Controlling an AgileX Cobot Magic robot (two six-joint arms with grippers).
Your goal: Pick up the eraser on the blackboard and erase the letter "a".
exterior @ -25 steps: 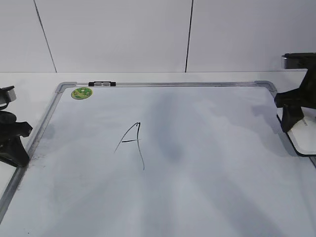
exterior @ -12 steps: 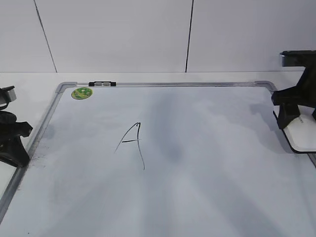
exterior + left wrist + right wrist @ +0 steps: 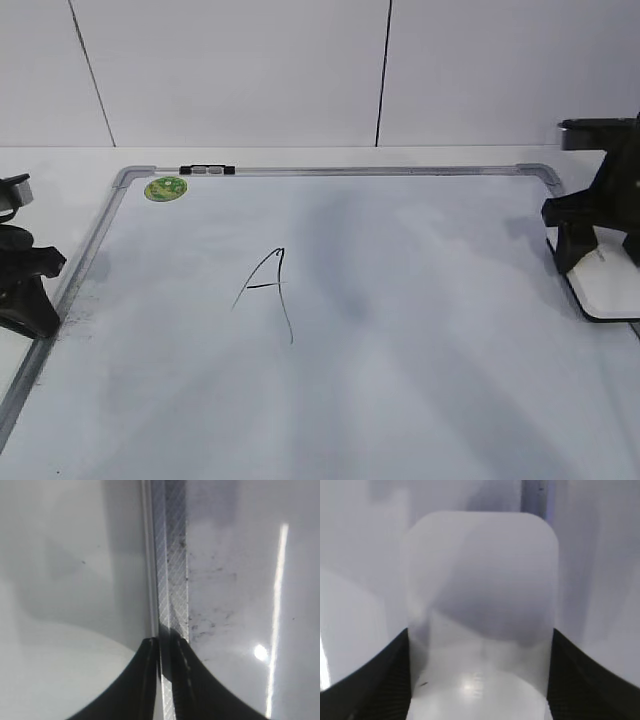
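Note:
The blackboard (image 3: 430,330) is a white board with a silver frame that lies flat and fills the exterior view. The white eraser (image 3: 612,285) with a black base sits at the board's right edge. My right gripper (image 3: 598,255) is shut on the eraser, with one finger against each long side. In the right wrist view the eraser (image 3: 480,595) fills the space between the fingers of the right gripper (image 3: 480,680). My left gripper (image 3: 35,300) is shut and empty at the board's left frame (image 3: 170,580). No small lowercase "a" shows on the board.
A tall angular capital "A" (image 3: 268,290) is drawn left of the board's middle. A round green sticker (image 3: 165,188) and a small black-and-grey clip (image 3: 206,170) sit at the top left edge. Dark marker dust (image 3: 210,615) lies beside the left frame. A white wall stands behind.
My right gripper has moved a little to the left with the eraser in it, further onto the board. The left arm has not moved.

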